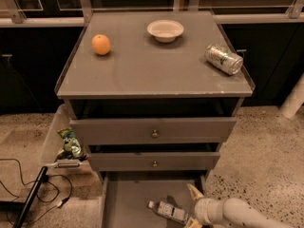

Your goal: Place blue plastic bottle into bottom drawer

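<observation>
The blue plastic bottle (167,211) lies on its side on the floor of the bottom drawer (128,198), which is pulled out at the foot of the grey cabinet. Its white cap points left. My gripper (191,206) reaches in from the lower right, just right of the bottle's base. It is open, with one finger (194,192) above and one at the frame's lower edge. The bottle rests on the drawer floor, at most touched at its base end.
The two upper drawers (153,129) stand slightly ajar above. On the cabinet top are an orange (100,44), a white bowl (165,30) and a silver-green can (223,59). A bin with a snack bag (70,144) and cables (28,194) are on the floor at left.
</observation>
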Robot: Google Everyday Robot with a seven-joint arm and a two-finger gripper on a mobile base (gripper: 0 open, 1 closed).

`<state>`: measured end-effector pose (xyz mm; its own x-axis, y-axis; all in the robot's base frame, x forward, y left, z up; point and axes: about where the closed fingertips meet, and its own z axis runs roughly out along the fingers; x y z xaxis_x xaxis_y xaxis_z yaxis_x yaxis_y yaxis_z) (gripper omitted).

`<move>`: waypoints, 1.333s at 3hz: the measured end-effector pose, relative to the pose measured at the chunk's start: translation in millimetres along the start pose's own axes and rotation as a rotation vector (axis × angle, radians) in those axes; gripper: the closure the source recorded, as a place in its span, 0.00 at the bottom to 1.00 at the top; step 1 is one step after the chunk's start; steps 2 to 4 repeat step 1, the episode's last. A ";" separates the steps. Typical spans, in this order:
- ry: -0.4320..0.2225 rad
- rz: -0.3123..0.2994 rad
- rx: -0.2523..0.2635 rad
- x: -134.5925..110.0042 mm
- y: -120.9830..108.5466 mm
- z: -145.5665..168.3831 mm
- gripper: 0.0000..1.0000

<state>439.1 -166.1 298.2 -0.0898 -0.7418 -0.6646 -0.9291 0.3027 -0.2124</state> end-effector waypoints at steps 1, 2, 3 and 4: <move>0.003 0.000 0.001 -0.2 5.1 -8.3 0.00; 0.003 0.000 0.001 -0.2 5.1 -8.3 0.00; 0.003 0.000 0.001 -0.2 5.1 -8.3 0.00; 0.003 0.000 0.001 -0.2 5.1 -8.3 0.00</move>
